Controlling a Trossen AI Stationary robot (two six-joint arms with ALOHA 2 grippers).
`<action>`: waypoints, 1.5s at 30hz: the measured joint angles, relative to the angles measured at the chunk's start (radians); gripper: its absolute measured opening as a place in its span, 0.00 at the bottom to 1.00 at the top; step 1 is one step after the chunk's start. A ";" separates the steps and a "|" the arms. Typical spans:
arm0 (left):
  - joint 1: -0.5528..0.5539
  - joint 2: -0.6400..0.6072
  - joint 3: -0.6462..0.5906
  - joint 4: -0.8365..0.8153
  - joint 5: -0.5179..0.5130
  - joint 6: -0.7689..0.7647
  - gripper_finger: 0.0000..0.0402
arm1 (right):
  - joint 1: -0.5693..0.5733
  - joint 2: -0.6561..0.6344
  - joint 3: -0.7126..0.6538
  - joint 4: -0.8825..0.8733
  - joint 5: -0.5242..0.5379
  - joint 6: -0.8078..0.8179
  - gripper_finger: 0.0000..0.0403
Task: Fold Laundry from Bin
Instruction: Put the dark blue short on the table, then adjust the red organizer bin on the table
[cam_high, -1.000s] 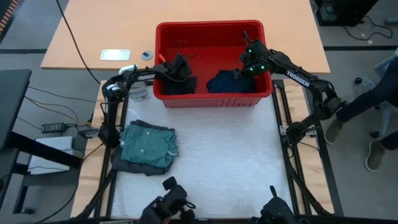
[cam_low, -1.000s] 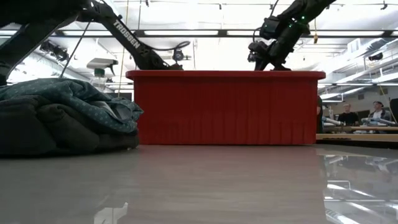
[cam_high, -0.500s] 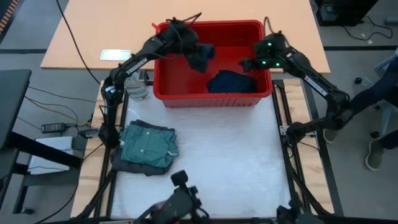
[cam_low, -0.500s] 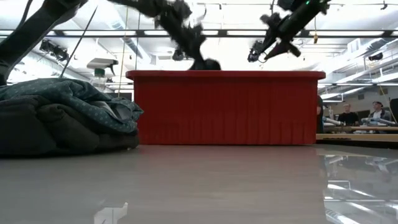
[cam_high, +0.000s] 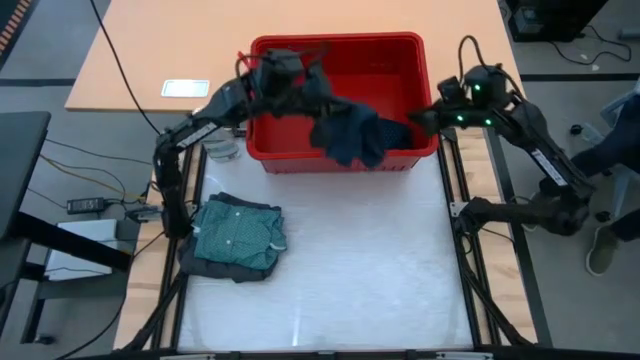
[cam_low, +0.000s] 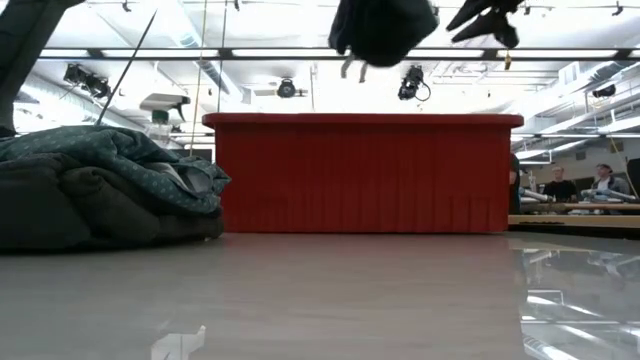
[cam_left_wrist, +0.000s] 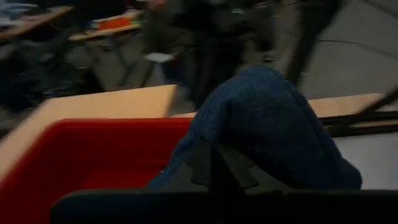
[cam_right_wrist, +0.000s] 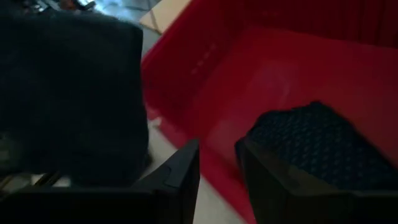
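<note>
Since half a second ago, the left gripper (cam_high: 300, 80) has swung the dark blue soft garment (cam_high: 345, 130) up and across, and it is now dangling over the front rim of the large red plastic bin (cam_high: 300, 160), jaws clamped on the cloth. The right gripper (cam_high: 420, 118) is hovering at the bin's right rim, fingers slightly parted, gripping nothing. A navy dotted piece (cam_right_wrist: 317, 140) is lying inside the bin. Folded teal-green dotted and dark garments (cam_high: 238, 235) are resting on the white table (cam_high: 370, 260).
</note>
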 joint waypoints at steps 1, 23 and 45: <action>-0.028 -0.001 0.000 -0.008 0.002 -0.012 0.02 | 0.012 -0.014 0.000 -0.016 -0.003 0.000 0.31; -0.397 0.022 -0.546 0.107 -0.061 -0.731 0.22 | 0.346 -0.174 -0.099 -0.253 0.109 0.150 0.21; -0.161 0.002 -0.605 -0.178 -0.088 -0.649 0.51 | 0.460 -0.029 -0.359 -0.221 0.304 0.156 0.18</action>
